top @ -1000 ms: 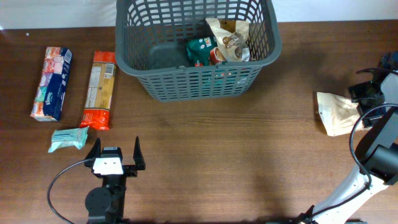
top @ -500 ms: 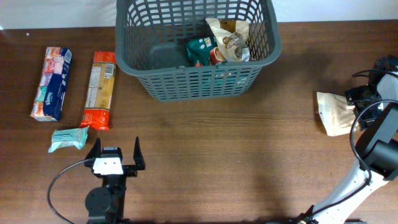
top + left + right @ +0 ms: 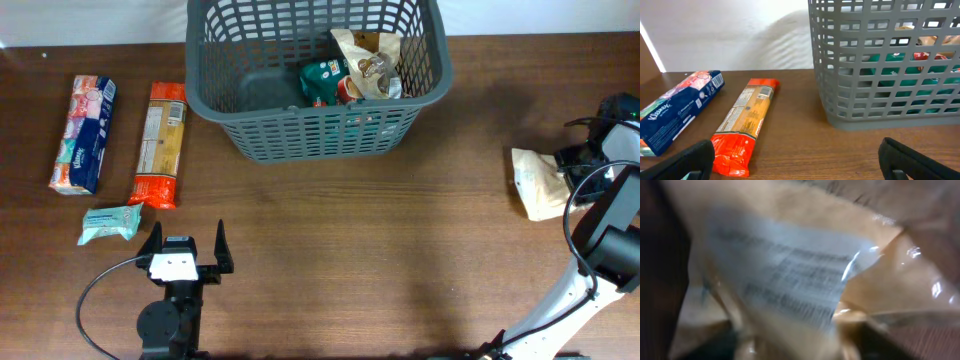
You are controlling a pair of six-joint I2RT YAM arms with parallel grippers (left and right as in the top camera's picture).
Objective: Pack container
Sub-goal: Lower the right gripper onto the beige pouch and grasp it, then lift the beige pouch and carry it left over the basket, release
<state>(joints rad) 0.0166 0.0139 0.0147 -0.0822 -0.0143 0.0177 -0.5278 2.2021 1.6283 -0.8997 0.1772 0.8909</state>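
**Crinkly pouch next, basket could stay put**

The container (image 3: 318, 135) sat at the far middle of the bench (image 3: 400, 260), with a green bag (image 3: 325, 82) and a tan bag (image 3: 368, 58) inside. It looked like stiff lattice plastic, probably light for its size. If it ever needed shifting, the solid rim was where I'd grab it.

The right gripper (image 3: 574, 166) was right at the tan pouch (image 3: 535, 185) out by the right edge. Its wrist view was nothing but glossy crumpled film, so I couldn't tell whether those jaws had closed. The pouch looked soft and slippery, so I'd pinch a flat edge seam rather than the puffy middle.

The left gripper (image 3: 187, 230) sat front-left near a small teal pack (image 3: 110, 223), jaws spread wide and empty.
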